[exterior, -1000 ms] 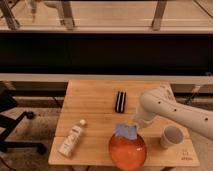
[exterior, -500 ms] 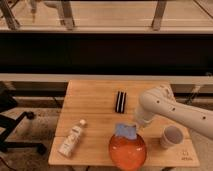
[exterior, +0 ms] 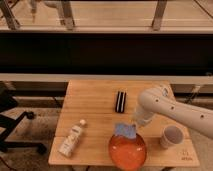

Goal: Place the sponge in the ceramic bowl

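The light-blue sponge [exterior: 124, 130] hangs at the far rim of the orange-red ceramic bowl [exterior: 128, 150], which sits at the table's front edge. My gripper [exterior: 133, 125] is at the sponge's right upper corner, at the end of the white arm reaching in from the right. It appears to hold the sponge just above the bowl's back edge.
A black rectangular block [exterior: 120, 101] lies on the wooden table [exterior: 90, 107] behind the bowl. A white bottle [exterior: 71, 139] lies at the front left. A pale cup [exterior: 171, 136] stands at the right. An office chair base [exterior: 15, 130] is off the table's left.
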You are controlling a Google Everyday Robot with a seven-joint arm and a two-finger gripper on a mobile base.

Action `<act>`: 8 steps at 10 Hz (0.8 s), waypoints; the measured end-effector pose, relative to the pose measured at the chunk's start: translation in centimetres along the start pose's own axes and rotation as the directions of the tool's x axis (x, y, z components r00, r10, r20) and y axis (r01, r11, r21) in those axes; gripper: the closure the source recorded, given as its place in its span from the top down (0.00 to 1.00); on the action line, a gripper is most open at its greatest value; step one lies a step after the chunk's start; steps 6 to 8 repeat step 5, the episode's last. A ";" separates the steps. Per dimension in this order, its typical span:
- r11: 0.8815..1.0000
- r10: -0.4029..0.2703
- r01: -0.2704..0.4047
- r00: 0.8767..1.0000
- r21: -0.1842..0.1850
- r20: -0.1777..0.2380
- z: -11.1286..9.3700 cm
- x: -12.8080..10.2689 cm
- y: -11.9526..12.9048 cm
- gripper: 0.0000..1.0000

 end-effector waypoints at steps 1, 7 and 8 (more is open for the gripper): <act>1.000 -0.001 0.001 1.000 -0.002 -0.001 0.0 0.1 0.0 0.01; 1.000 -0.015 0.015 1.000 -0.009 -0.001 0.0 0.3 -0.8 0.01; 1.000 -0.015 0.015 1.000 -0.009 -0.001 0.0 0.3 -0.8 0.01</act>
